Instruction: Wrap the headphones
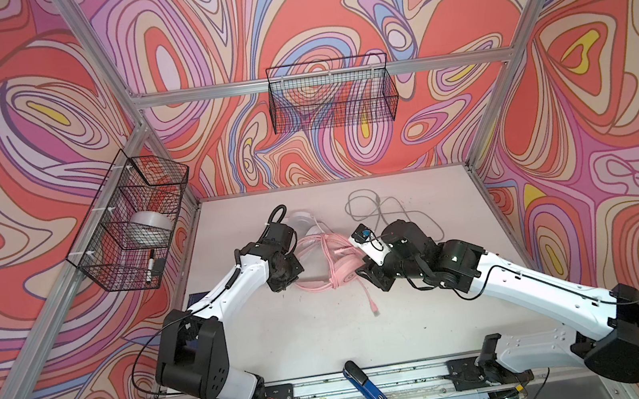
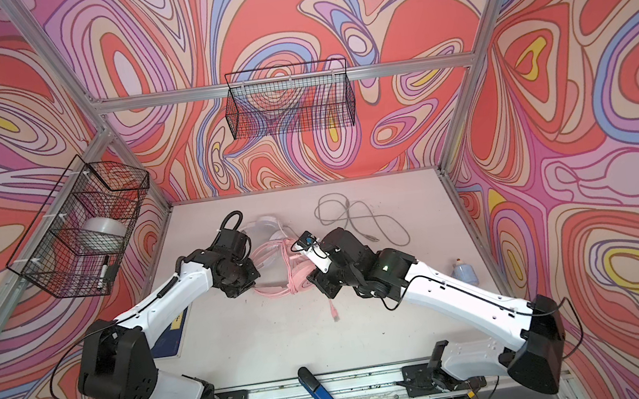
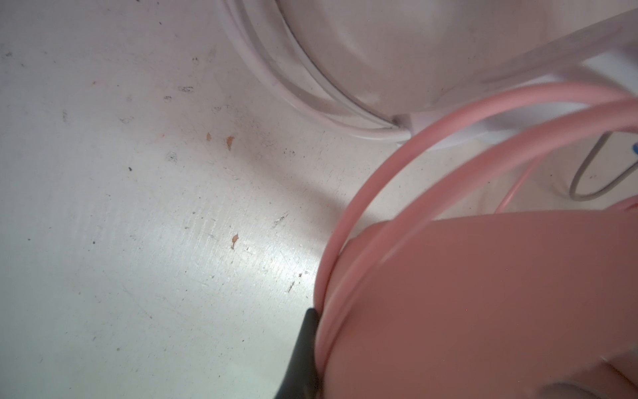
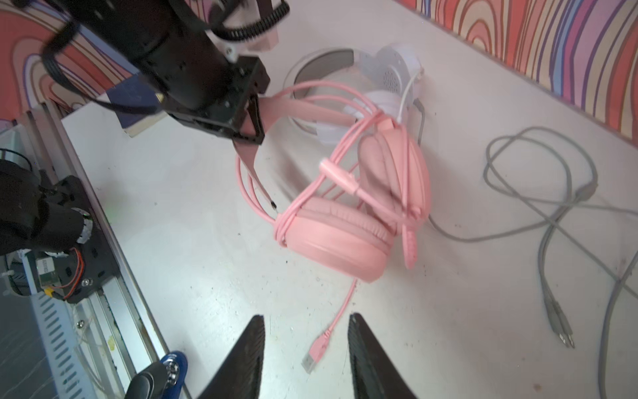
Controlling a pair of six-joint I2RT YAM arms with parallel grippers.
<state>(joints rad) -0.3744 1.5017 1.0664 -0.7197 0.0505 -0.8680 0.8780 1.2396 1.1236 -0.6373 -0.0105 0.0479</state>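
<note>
The pink headset (image 4: 340, 241), its round padded cups wound with smooth cable, is seen at the middle of the table (image 4: 193, 214), its flat band clamped by the left gripper (image 4: 248, 133). The right gripper (image 4: 305, 321) is held parted, empty.

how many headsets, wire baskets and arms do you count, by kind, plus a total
headsets: 2 (pink headset, white headset)
baskets: 2 (back basket, left basket)
arms: 2 (left arm, right arm)
total: 6
</note>
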